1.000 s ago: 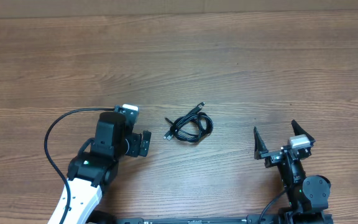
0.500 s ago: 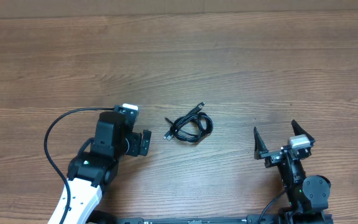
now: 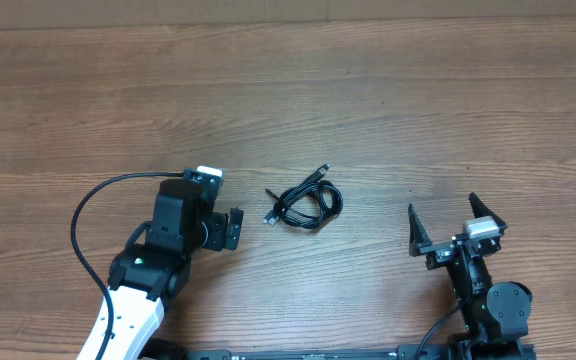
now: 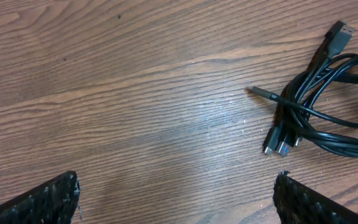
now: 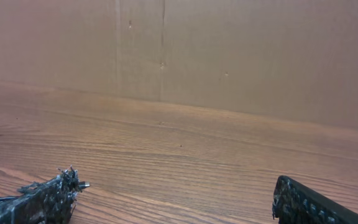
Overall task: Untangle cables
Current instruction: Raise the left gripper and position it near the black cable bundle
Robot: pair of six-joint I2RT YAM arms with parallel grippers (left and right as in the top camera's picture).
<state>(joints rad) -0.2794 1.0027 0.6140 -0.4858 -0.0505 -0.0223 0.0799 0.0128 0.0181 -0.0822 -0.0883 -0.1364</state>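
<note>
Nothing has moved: both grippers gape empty. Cables (image 4: pixel 319 106) lie ahead-right of the left gripper (image 4: pixel 178 198), which should pinch one free plug (image 4: pixel 339 30) while the right gripper (image 3: pixel 454 221) anchors the bundle.

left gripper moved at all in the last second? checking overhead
No. In the overhead view the left gripper sits in the same spot, with the same gap to the cables on its right. The cables have not shifted either.
</note>
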